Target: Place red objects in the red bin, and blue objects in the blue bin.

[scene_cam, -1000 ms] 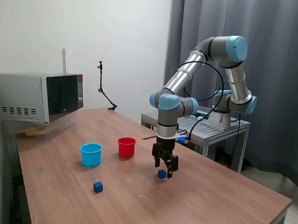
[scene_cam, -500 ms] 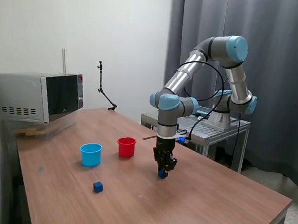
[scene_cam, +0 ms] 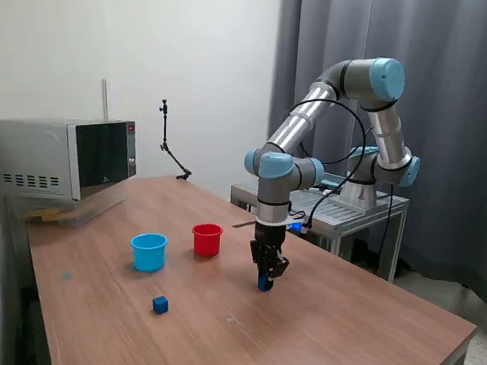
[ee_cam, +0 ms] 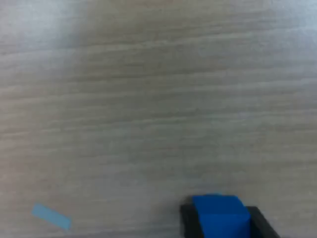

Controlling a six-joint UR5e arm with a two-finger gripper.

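Observation:
My gripper [scene_cam: 263,283] is shut on a small dark blue cube [scene_cam: 263,285] at the table surface, to the exterior view's right of the two bins. The wrist view shows that blue cube [ee_cam: 220,216] held between my two black fingers [ee_cam: 188,220], close over the wood. A second dark blue cube [scene_cam: 160,306] lies loose on the table nearer the front. The light-blue bin [scene_cam: 148,251] and the red bin [scene_cam: 207,239] stand upright side by side, both apart from my gripper. No red cubes are in view.
A microwave [scene_cam: 61,157] sits at the table's far corner on the exterior view's left. A thin black stand [scene_cam: 170,150] rises behind the table. The arm's base stands on a metal cart [scene_cam: 340,208]. A small light-blue tape scrap [ee_cam: 51,216] lies on the wood.
One second ago the fingers stood open around the blue cube. They have since closed on it. The arm has barely moved.

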